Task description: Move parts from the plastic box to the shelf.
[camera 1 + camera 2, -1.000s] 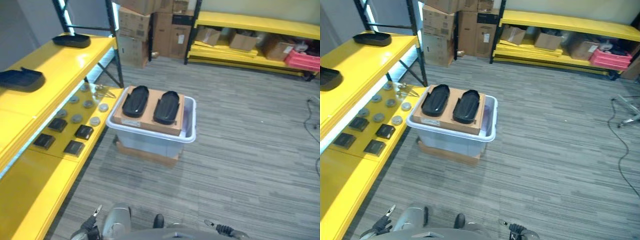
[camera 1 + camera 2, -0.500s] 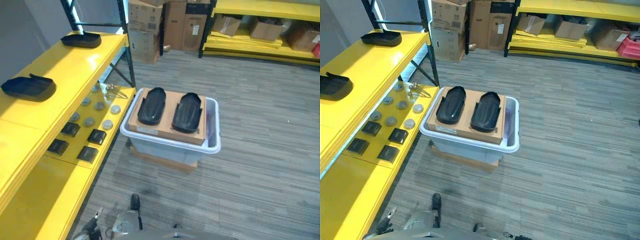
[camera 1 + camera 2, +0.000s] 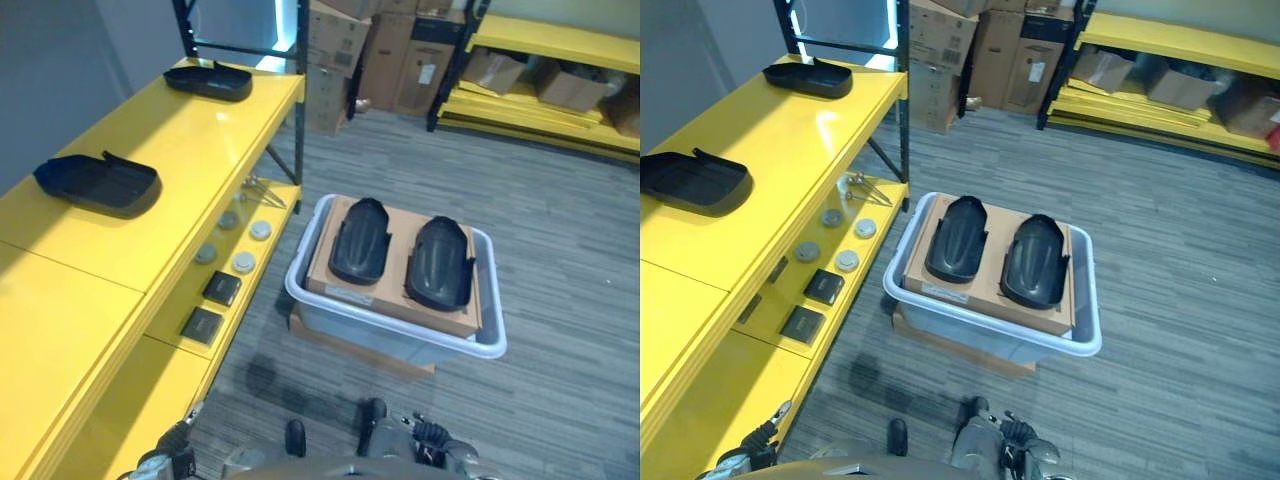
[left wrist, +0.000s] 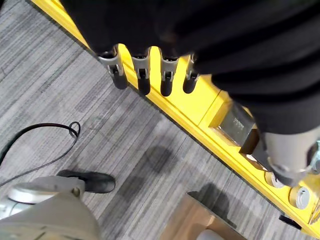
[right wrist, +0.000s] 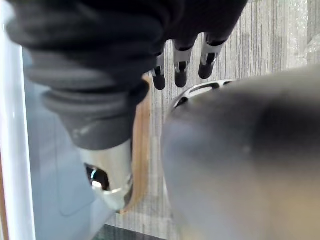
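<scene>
While both hands hang relaxed and empty, left hand and right hand, approach the plastic box squarely before reaching for one black part.

head stereo: high, downward, shared box | wrists: close, floorward

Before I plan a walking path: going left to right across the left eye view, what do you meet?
Near black part on the shelf → lower shelf's dark square blocks → plastic box → its left part → its right part.
</scene>
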`<state>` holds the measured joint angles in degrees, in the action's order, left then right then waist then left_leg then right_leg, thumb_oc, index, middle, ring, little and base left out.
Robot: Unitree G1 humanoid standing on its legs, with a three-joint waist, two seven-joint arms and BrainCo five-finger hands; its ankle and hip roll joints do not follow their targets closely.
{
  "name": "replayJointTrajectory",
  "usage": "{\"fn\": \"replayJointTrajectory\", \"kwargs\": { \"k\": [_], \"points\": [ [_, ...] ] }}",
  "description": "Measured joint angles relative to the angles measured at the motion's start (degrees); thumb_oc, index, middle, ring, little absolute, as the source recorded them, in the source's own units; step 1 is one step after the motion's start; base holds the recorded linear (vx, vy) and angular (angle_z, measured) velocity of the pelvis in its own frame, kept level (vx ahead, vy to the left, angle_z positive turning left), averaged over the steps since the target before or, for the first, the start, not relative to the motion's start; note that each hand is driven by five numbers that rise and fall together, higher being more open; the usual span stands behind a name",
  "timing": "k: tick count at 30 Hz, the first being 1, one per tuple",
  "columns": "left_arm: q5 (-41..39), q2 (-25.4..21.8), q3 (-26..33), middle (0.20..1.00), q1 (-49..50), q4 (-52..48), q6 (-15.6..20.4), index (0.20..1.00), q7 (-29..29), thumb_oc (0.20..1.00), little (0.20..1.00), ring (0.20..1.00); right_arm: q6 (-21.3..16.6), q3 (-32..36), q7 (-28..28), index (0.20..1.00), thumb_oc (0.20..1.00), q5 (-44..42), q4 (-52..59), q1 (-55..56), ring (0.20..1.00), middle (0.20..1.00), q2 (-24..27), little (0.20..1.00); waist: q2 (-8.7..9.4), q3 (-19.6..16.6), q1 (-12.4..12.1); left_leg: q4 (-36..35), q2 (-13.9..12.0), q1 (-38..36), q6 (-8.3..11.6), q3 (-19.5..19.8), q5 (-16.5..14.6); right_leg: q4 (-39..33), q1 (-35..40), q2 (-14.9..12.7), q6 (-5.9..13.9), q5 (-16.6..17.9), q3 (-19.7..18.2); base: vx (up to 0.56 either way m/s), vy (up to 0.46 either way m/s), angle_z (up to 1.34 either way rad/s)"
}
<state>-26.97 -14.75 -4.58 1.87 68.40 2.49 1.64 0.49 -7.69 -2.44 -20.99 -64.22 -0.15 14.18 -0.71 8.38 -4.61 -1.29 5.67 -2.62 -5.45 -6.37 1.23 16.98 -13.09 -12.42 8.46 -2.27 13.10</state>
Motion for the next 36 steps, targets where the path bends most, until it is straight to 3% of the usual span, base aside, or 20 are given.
{"fn": "replayJointTrajectory", "kwargs": {
  "k": [4,8,10,13,16,19,23,24,26,28,30,34,36],
  "points": [
    [0.1,0.1,0.1,1.000,1.2,0.4,-0.1,1.000,0.0,1.000,1.000,1.000,-0.1,1.0,-0.1,1.000,1.000,0.4,-2.8,0.3,1.000,1.000,-0.3,1.000,2.08,-0.9,-0.4,0.1,-0.1,-0.8,0.62,1.3,-0.4,-9.0,8.8,0.8,0.18,0.7,0.7,0.08,-0.117,0.12],
    [1.3,0.0,1.8,1.000,3.0,2.0,0.1,1.000,0.1,1.000,1.000,1.000,-0.2,2.3,0.0,1.000,1.000,0.5,-4.5,1.8,1.000,1.000,-0.3,1.000,5.49,-2.7,-0.6,0.2,-0.5,-2.4,2.69,1.2,-1.6,-19.6,18.6,0.6,0.62,6.6,0.3,0.06,-0.073,-0.06],
    [1.4,0.5,1.9,1.000,3.8,2.0,0.1,1.000,0.6,1.000,1.000,1.000,-0.4,3.2,0.2,1.000,1.000,-0.3,-4.7,2.9,1.000,1.000,0.1,1.000,4.79,-3.2,-0.4,-0.1,-2.9,-2.3,5.10,1.4,-2.1,-20.2,19.4,2.9,-0.61,6.4,0.7,0.06,-0.071,-0.05],
    [2.5,0.8,1.9,1.000,4.2,1.9,0.1,1.000,1.1,1.000,1.000,1.000,-1.2,4.8,1.5,1.000,1.000,-6.0,-3.8,3.8,1.000,1.000,0.2,1.000,3.98,-3.2,-0.3,0.1,-5.2,-1.6,5.69,1.4,-2.0,-20.1,19.1,5.1,-2.04,5.4,1.0,0.06,-0.095,0.01],
    [3.8,1.3,2.4,1.000,7.4,-1.2,0.1,1.000,1.2,1.000,1.000,1.000,-2.2,8.4,8.9,1.000,1.000,-15.2,15.6,6.9,1.000,1.000,1.3,1.000,2.87,-2.3,1.1,0.1,-6.4,-1.4,6.21,1.4,-1.6,-20.1,18.7,6.3,-3.05,5.3,1.0,0.02,-0.038,-0.01],
    [4.8,1.3,4.3,1.000,9.6,-2.1,0.3,1.000,1.3,1.000,1.000,1.000,-7.3,13.1,17.9,1.000,1.000,-15.8,30.6,5.9,1.000,1.000,5.0,1.000,1.95,-2.6,1.5,0.0,-7.1,-1.2,6.29,0.1,-1.4,-19.7,17.6,6.7,-3.39,5.2,0.4,0.00,-0.039,-0.08],
    [4.7,0.8,4.7,1.000,10.5,-2.0,1.0,1.000,1.4,1.000,1.000,1.000,-14.2,24.3,29.8,1.000,1.000,-11.6,40.8,4.0,1.000,1.000,10.2,1.000,1.94,-2.6,1.8,-0.5,-7.1,-1.1,6.45,-0.5,-0.1,-19.5,16.8,6.8,-3.26,5.5,0.3,0.01,0.000,-0.03],
    [4.8,0.9,6.3,1.000,11.3,-2.1,1.1,1.000,1.7,1.000,1.000,1.000,-15.5,30.2,35.2,1.000,1.000,-8.1,50.9,4.6,1.000,1.000,12.1,1.000,1.99,-2.6,2.8,-1.6,-7.1,-1.5,6.37,-1.0,0.5,-19.7,16.5,6.8,-3.23,5.8,0.1,0.07,0.004,-0.15],
    [4.8,1.3,9.5,1.000,12.1,-2.6,1.0,1.000,1.6,1.000,1.000,1.000,-16.6,34.9,38.5,1.000,1.000,-3.0,61.3,4.8,1.000,1.000,13.3,1.000,1.87,-2.5,4.0,-2.1,-7.1,-1.7,6.37,-1.5,0.7,-20.0,16.2,6.9,-3.15,6.1,-0.3,0.07,0.003,-0.15],
    [4.9,1.4,11.4,1.000,12.0,-2.6,1.0,1.000,1.6,1.000,1.000,1.000,-16.8,37.2,39.3,1.000,1.000,0.6,66.4,4.4,1.000,1.000,14.6,1.000,1.95,-2.3,4.7,-2.7,-7.1,-2.3,6.44,-1.9,0.8,-20.4,16.6,6.9,-3.20,6.4,-0.5,0.09,0.007,-0.13],
    [6.0,1.6,11.3,1.000,11.5,-2.6,0.9,1.000,1.6,1.000,1.000,1.000,-14.5,37.6,37.6,1.000,1.000,3.3,66.4,3.9,1.000,1.000,17.7,1.000,2.38,-1.8,5.2,-3.2,-7.1,-3.0,6.49,-2.9,0.6,-20.7,17.1,7.0,-3.07,6.3,-1.3,0.10,0.033,-0.22],
    [6.4,2.0,10.5,1.000,10.8,-2.4,1.0,1.000,1.6,1.000,1.000,1.000,-9.3,32.6,35.4,1.000,1.000,2.5,56.5,-0.3,1.000,1.000,18.2,1.000,2.47,-1.5,4.1,-2.6,-7.1,-1.9,6.90,-3.1,-0.3,-20.3,16.2,6.5,-2.83,6.4,-0.9,-0.02,0.057,-0.07],
    [5.6,1.8,7.6,1.000,9.8,-2.6,1.7,1.000,2.0,1.000,1.000,1.000,-7.7,28.1,35.6,1.000,1.000,2.1,48.2,-4.4,1.000,1.000,19.2,1.000,1.18,-0.7,2.0,1.0,-6.8,2.7,6.18,-2.5,-0.4,-18.6,12.8,5.8,-2.83,6.5,0.1,-0.26,0.117,0.16]
  ]
}}
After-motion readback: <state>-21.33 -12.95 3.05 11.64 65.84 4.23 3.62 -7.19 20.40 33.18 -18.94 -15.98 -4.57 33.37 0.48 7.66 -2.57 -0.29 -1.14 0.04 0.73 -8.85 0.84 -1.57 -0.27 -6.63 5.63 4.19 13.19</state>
